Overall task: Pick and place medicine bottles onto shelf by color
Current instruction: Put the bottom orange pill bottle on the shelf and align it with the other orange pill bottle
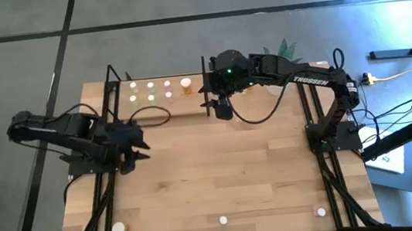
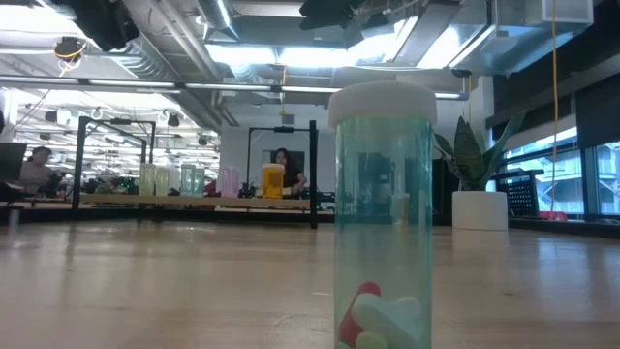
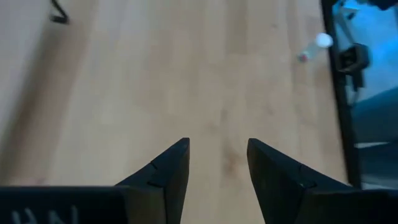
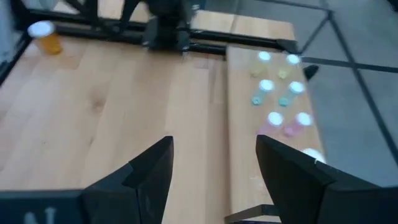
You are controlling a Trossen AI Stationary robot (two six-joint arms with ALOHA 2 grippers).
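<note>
1. Bottles (image 1: 158, 90) are seen grouped on the shelf (image 1: 160, 109) at the far side of the table (image 1: 221, 176); white caps in two short rows are shown in the high view, with an orange bottle (image 1: 186, 84) at the end of the group nearest the right arm.
2. The shelf is raised above the far left part of the table, bounded by thin black frame bars at both ends.
3. The right gripper (image 1: 222, 110) is held over the table just beside the shelf's end bar; its fingers (image 4: 149, 171) are seen spread well apart in the right wrist view, with nothing between them.
4. In that same view, the capped bottles on the shelf (image 4: 280, 93) are shown ahead of the fingers, pale green and pink bodies among them.
5. The left gripper (image 1: 134, 151) is held over the left side of the table, near the shelf; its fingers (image 3: 174, 171) are parted by a moderate gap, and only bare wood is seen between them.
6. Three bottles are left along the near edge of the table: an orange one (image 1: 118, 230) at the left, one (image 1: 223, 220) in the middle, and a pink one (image 1: 320, 212) at the right.
7. In the low view, a clear green-tinted bottle (image 2: 384, 218) with a white cap is shown standing upright close to the camera, with pills at its bottom.
8. A white plant pot (image 2: 480, 209) is seen at the far right of the table.
</note>
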